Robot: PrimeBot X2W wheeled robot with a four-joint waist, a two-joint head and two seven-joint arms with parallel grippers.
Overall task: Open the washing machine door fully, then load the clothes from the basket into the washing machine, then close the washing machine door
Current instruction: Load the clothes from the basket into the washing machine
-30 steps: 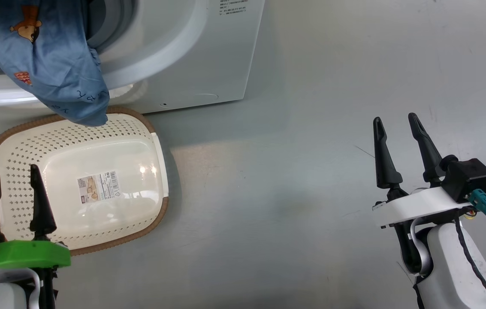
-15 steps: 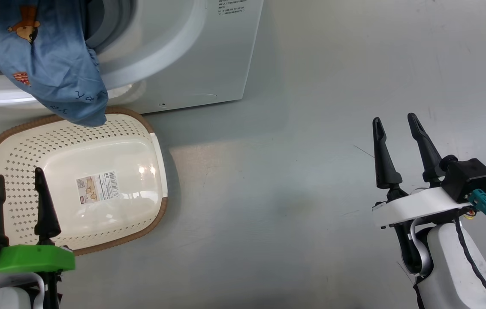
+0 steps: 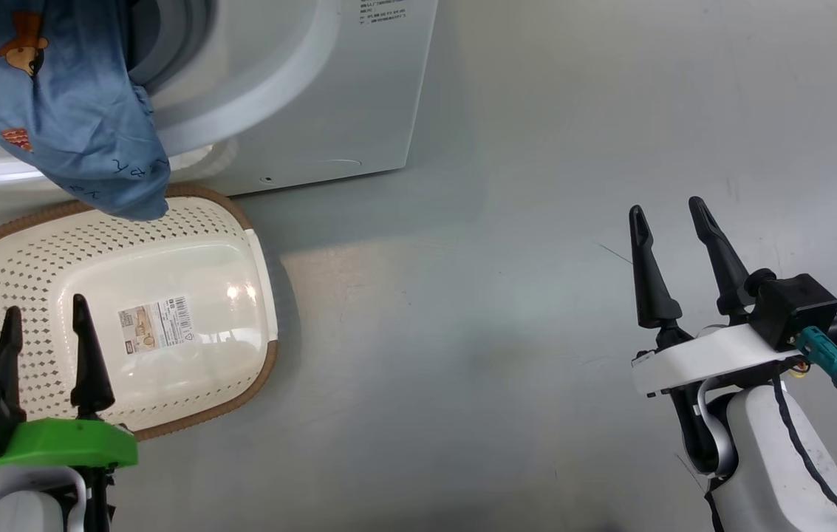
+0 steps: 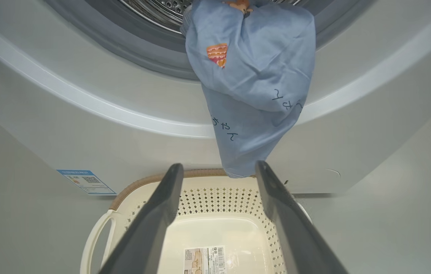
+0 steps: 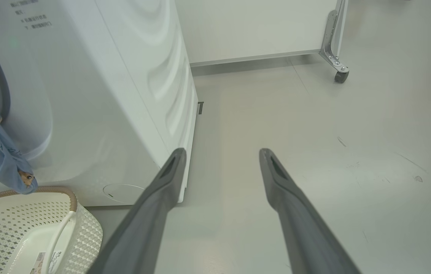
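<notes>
The white washing machine [image 3: 315, 96] stands at the top left, its drum opening [image 4: 150, 11] uncovered. The washing machine door is out of view. One of the clothes, a blue printed garment [image 3: 63, 118], hangs out over the grey seal and down the front [image 4: 249, 87], its tip just above the basket's far rim [image 5: 21, 179]. The cream perforated basket [image 3: 41, 244] sits on the floor below, holding nothing but its label [image 4: 207, 260]. My left gripper [image 3: 46, 304] hovers open over the basket's near left side [image 4: 219, 164]. My right gripper [image 3: 666, 205] is open over bare floor, far right [image 5: 222, 150].
Grey floor [image 3: 499, 295] stretches right of the machine. A white panel on a metal caster [image 5: 340, 74] stands behind the machine's right side. A blue QR sticker [image 4: 86, 182] sits low on the machine front. The basket's white handle [image 5: 57, 236] faces my right arm.
The whole head view has shifted slightly left, so the camera moved. My left gripper has drifted a little right and back over the basket. The garment hangs as before.
</notes>
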